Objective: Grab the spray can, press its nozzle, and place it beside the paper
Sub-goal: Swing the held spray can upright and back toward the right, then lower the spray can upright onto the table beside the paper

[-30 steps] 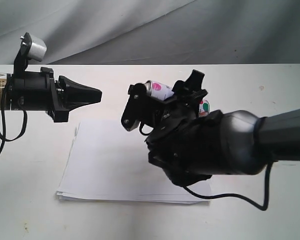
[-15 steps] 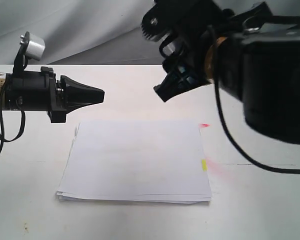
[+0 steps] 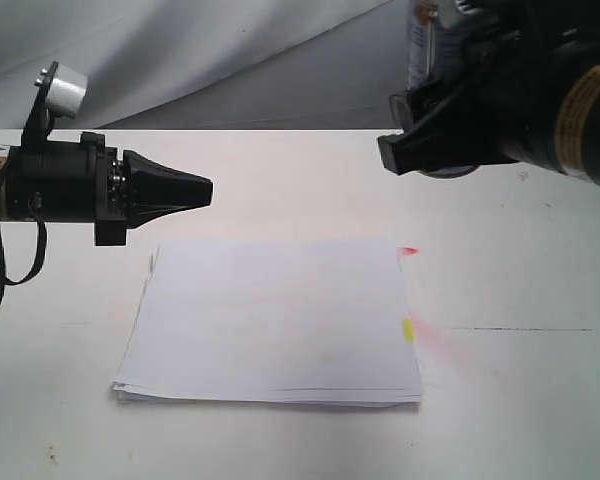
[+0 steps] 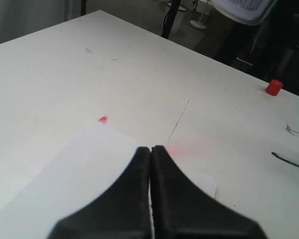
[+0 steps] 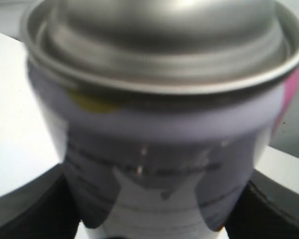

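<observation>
The spray can fills the right wrist view, silver with a white printed label and a pink patch at one side. My right gripper is shut on its body, a dark finger on each side. The nozzle is out of view above the silver domed top. In the exterior view the can is held high at the upper right, mostly behind the right arm. The paper lies flat mid-table, its yellow tab on the right edge. My left gripper hovers shut and holding nothing by the paper's far left corner, also seen over the paper as the left gripper.
A pink smear and a small red fleck mark the table beside the paper's right edge. A thin dark line runs along the tabletop to the right. A red cap sits near the table's far edge.
The right arm has carried the can from just above the paper's far edge upward and to the right. The left gripper has edged slightly to the right.
</observation>
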Controlling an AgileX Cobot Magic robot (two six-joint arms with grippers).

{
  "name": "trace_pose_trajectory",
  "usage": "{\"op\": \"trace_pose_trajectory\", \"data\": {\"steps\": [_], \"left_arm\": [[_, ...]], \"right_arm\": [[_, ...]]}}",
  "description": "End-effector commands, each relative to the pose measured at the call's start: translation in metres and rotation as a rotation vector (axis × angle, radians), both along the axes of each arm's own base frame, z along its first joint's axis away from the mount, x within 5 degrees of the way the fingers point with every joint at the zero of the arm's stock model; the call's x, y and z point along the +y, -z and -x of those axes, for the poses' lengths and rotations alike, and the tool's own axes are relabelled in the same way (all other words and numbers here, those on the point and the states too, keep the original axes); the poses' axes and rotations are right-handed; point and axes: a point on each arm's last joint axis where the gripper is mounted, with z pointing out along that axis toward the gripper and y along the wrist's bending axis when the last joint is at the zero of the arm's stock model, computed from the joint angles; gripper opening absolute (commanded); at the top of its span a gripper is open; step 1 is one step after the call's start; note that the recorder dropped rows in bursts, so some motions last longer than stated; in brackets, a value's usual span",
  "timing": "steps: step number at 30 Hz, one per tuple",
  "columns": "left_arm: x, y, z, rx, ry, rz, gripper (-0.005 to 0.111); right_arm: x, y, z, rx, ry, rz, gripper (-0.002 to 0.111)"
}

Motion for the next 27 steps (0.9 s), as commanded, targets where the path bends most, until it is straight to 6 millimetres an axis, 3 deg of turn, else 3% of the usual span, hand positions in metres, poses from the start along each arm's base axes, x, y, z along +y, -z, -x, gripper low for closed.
{"op": "trace_pose_trajectory", "data": {"steps": [1,10,18,27], "left_arm": [[0.0,-0.002,0.002,0.005,-0.002,0.012,0.0],[0.0,-0.002,0.001,0.005,-0.004,0.011,0.0],[0.0,-0.002,0.001,0.007,-0.004,0.012,0.0],[0.001,0.0,0.001,0.011,-0.005,-0.003,0.0]], "right_arm": [[-0.017,0.008,-0.014,0.019,-0.044,-0.078,0.0],[-0.039,0.036,-0.047,0.076,-0.068,-0.039,0.0],[-0.037,0.079,-0.071,0.125,-0.245,0.076,0.0],[-0.053,0.12,-0.097,0.171,-0.278,-0.035,0.0]]}}
